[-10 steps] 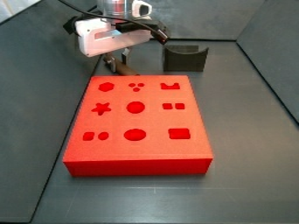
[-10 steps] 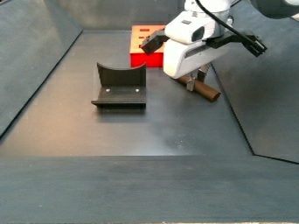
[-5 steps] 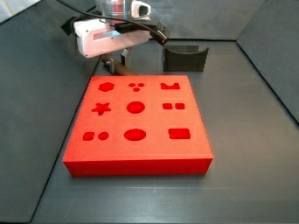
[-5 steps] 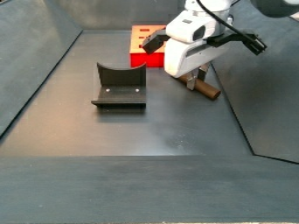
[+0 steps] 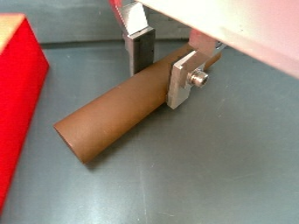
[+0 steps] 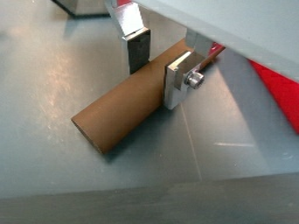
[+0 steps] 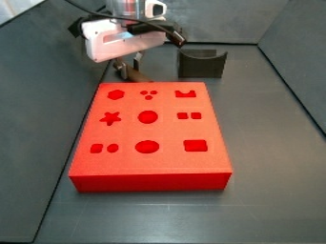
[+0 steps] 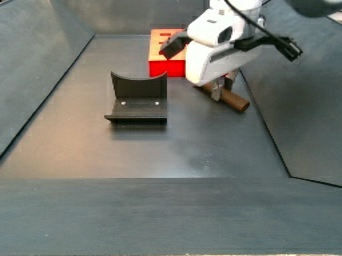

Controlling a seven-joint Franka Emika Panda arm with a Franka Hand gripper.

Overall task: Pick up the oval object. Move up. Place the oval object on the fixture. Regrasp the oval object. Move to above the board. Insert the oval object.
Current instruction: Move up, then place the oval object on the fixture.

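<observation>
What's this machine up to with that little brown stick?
The robot arm has lowered its gripper over the oval object, a brown peg lying on the floor beside the red board. The silver fingers straddle one end of the peg, gripping it; it hasn't been lifted yet. The dark fixture stands empty nearby, and the board's holes are unfilled.

Both wrist views: close, angled down past gripper (image 5: pixel 162 66) onto oval object (image 5: pixel 117 116). Both side views: high, opposite ends, sharing board (image 7: pixel 149 133) and fixture (image 8: pixel 135 98).
</observation>
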